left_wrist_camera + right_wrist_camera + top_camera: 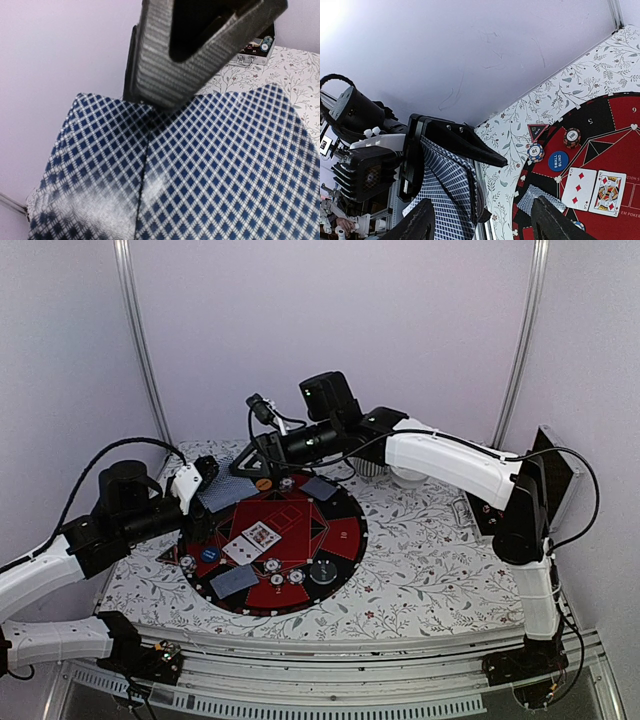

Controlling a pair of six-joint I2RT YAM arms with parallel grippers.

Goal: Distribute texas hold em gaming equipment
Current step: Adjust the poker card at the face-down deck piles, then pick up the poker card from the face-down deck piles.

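Note:
My left gripper (205, 490) holds a fanned stack of checked blue-backed playing cards (200, 165), held over the round mat's left edge; one finger (190, 50) lies across them. In the right wrist view the cards (445, 200) sit in the left gripper (450, 145). My right gripper (246, 462) is open and empty, its fingers (422, 220) spread just beside the held cards. On the mat lie two face-up cards (251, 540), face-down cards (235, 582) (317, 488), and chips (263, 483) (209, 554) (535, 152) (572, 137).
The red-and-black mat (345, 535) lies on the floral tablecloth. A black round disc (323, 572) sits at its front right. A white bowl (408, 477) and ribbed cup (372, 468) stand behind the right arm. An open chip case (553, 480) is at the far right.

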